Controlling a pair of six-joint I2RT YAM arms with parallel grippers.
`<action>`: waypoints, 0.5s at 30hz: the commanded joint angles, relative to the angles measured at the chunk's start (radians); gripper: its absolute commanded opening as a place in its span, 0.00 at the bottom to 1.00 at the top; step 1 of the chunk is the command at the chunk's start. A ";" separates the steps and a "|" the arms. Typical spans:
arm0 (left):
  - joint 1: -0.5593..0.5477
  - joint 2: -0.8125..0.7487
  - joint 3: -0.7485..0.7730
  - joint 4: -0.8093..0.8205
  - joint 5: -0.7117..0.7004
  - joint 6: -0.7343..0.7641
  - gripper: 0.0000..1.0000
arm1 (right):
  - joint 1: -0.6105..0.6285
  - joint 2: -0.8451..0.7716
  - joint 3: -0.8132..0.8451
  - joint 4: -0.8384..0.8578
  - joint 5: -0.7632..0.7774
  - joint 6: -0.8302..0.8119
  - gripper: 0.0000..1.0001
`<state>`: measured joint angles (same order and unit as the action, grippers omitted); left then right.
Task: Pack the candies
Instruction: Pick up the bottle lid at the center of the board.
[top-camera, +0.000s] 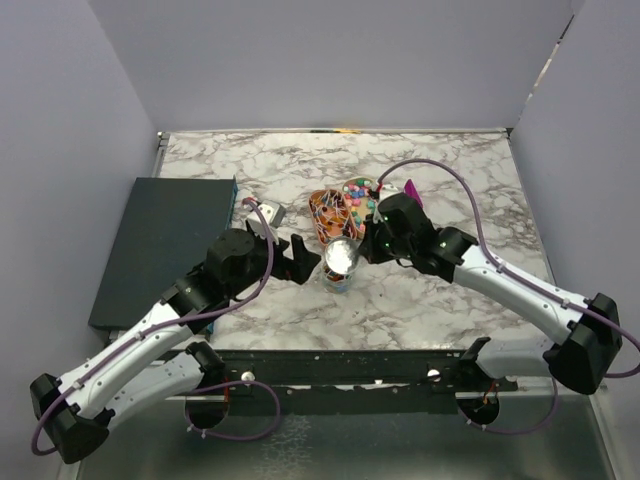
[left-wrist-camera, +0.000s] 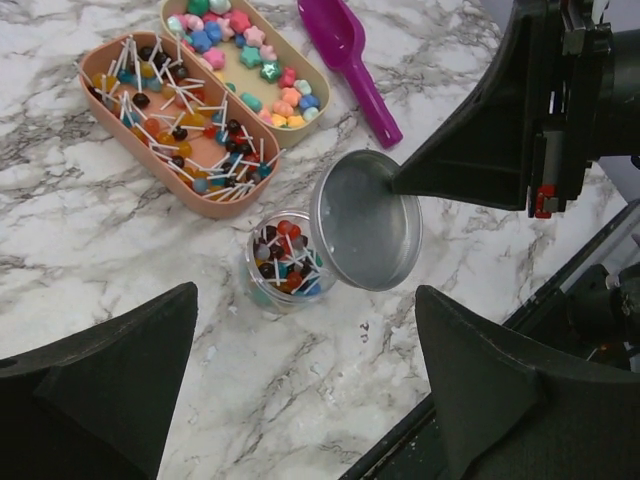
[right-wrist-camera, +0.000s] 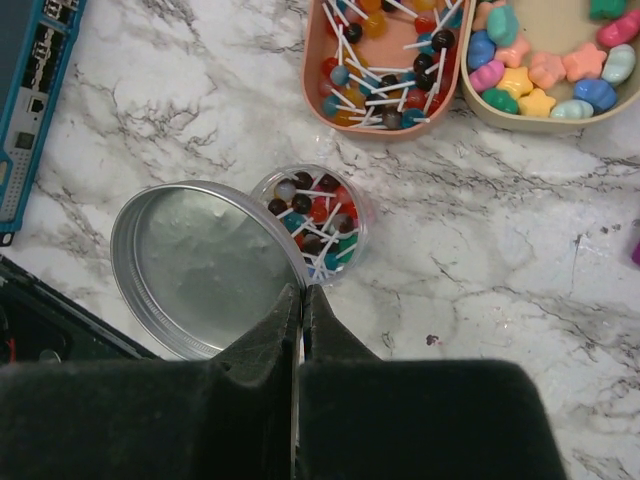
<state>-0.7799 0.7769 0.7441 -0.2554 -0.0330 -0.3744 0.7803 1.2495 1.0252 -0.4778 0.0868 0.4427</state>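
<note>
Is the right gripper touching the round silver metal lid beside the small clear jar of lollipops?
Touching. The right wrist view shows the right gripper shut on the rim of the round silver metal lid, pinching its edge.

Lid, jar and trays only partly seen

From above, the silver lid (top-camera: 341, 258) covers most of the jar (top-camera: 339, 283), and the candies (top-camera: 360, 188) are too small to tell apart. At the right wrist, the beige tray (right-wrist-camera: 530, 122) runs off the top edge, and the purple scoop (right-wrist-camera: 635, 251) is a sliver at the right edge.
</note>
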 joint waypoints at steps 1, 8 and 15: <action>0.004 0.033 -0.007 0.009 0.077 -0.067 0.88 | 0.021 0.049 0.057 -0.041 -0.020 -0.036 0.01; 0.005 0.114 -0.014 0.022 0.118 -0.142 0.80 | 0.037 0.065 0.078 -0.015 -0.072 -0.052 0.01; 0.005 0.116 -0.049 0.111 0.161 -0.231 0.69 | 0.036 0.011 0.063 -0.018 -0.147 -0.061 0.01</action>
<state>-0.7799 0.8986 0.7216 -0.2276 0.0689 -0.5278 0.8101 1.3098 1.0790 -0.4873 0.0074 0.4000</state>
